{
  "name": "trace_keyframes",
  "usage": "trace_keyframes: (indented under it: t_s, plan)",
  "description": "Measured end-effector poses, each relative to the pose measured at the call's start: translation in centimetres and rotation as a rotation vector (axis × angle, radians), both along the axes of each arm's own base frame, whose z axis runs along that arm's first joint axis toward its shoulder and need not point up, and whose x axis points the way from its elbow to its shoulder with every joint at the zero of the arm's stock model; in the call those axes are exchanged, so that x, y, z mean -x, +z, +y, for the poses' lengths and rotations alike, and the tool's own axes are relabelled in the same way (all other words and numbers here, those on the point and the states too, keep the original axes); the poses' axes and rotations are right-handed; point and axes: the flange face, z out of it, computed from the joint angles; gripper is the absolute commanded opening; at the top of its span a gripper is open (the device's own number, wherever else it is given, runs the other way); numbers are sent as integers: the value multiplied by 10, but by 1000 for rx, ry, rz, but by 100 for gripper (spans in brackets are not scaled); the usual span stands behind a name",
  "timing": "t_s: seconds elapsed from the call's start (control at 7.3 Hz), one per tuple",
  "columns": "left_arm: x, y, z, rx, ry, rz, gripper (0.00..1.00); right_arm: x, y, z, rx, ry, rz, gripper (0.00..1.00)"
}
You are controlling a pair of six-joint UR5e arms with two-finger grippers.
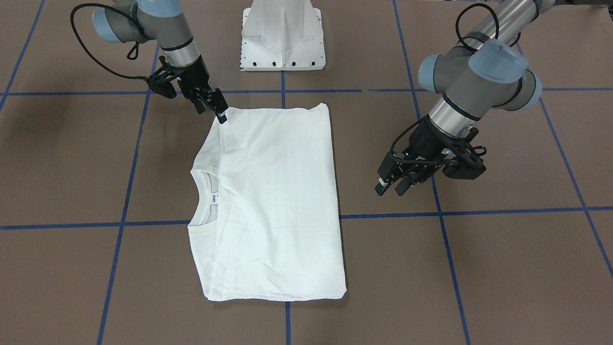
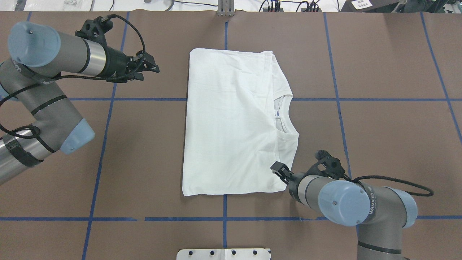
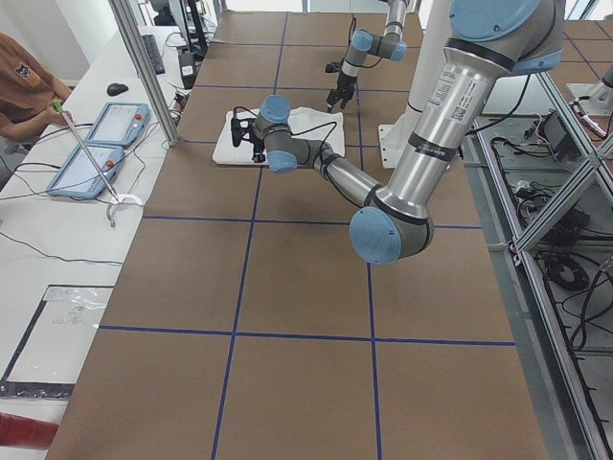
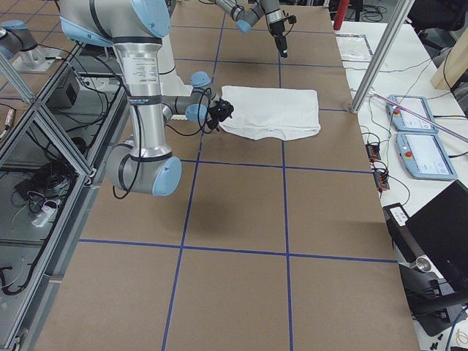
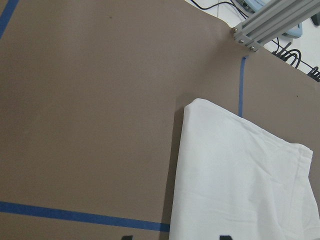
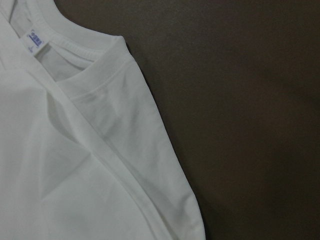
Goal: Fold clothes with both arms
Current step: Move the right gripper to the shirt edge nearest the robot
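White long-sleeved T-shirt (image 1: 278, 201) folded into a neat rectangle, flat on the brown counter (image 1: 503, 263), ribbed collar (image 1: 203, 168) and small neck tag (image 1: 214, 197) showing along one side. Right pincer (image 1: 211, 114) at the T-shirt's collar-side corner nearest the robot, prongs spread and released, one tip right at the cloth's edge. Left pincer (image 1: 390, 188) off the T-shirt's edge opposite the collar, clear of the cloth, likewise released, gripping nothing.

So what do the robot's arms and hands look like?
The left arm and right arm are silver tubes with grey joints and round light-blue caps. Black cables loop along them, and black straps carry white letters. The left hand and right hand are black, with two fingers each.
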Motion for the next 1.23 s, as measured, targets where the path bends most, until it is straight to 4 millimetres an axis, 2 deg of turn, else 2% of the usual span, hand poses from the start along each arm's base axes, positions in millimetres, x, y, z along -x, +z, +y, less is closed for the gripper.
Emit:
trace_keyframes:
  t_s: [0.14, 0.41, 0.55, 0.82, 0.96, 1.23]
  plan:
    - [0, 0, 0, -1, 0, 0, 65, 8, -8, 4, 13, 0, 27, 79]
    - [0, -1, 0, -1, -2, 1, 66, 15, -16, 8, 34, 7, 36, 76]
    - [1, -1, 0, -1, -2, 1, 66, 16, -16, 9, 42, 10, 36, 70]
    - [1, -1, 0, -1, -2, 1, 66, 19, -15, 11, 47, 9, 38, 40]
    - [1, 0, 0, -1, -2, 0, 66, 19, -15, 11, 48, 10, 38, 1]
    - [1, 0, 0, 0, -3, 0, 66, 19, -15, 11, 48, 11, 37, 0]
